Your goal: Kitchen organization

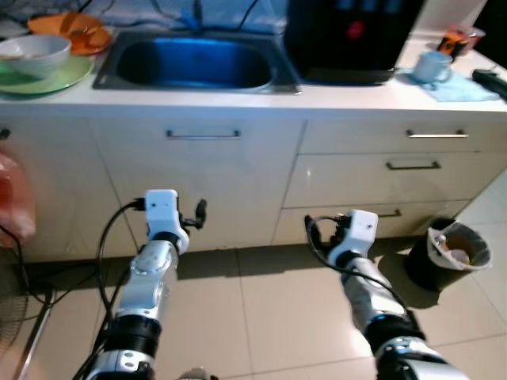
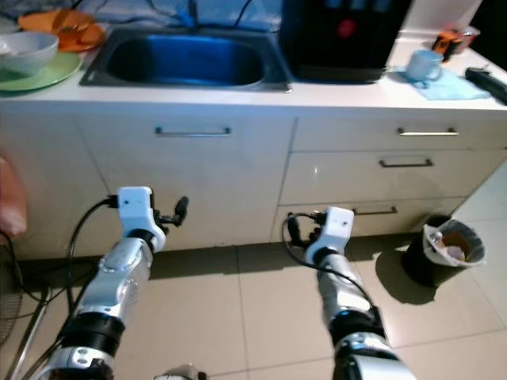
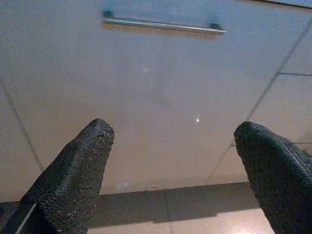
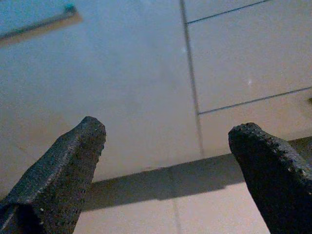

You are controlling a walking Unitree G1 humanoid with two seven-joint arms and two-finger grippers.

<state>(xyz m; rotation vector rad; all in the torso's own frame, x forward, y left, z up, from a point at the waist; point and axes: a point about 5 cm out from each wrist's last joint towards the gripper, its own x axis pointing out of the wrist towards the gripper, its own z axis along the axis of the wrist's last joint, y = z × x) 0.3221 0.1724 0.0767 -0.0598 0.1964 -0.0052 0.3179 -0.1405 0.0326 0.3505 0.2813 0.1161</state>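
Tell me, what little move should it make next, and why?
Probably raise the left gripper toward the counter. Both grippers, the right gripper too, hang open and empty, low before the cabinet door, while the bowl and plates sit up beside the sink.

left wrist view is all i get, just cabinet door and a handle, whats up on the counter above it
Observer: A steel sink sits right above that door.
Operator: anything left of the sink
Observer: A white bowl on a green plate, with an orange plate behind them.
Operator: and the right side
Observer: A black appliance, then a pale blue mug on a blue cloth.
Operator: where's my other gripper
Observer: The right gripper is open, facing the drawers; a black bin stands on the floor to its right.
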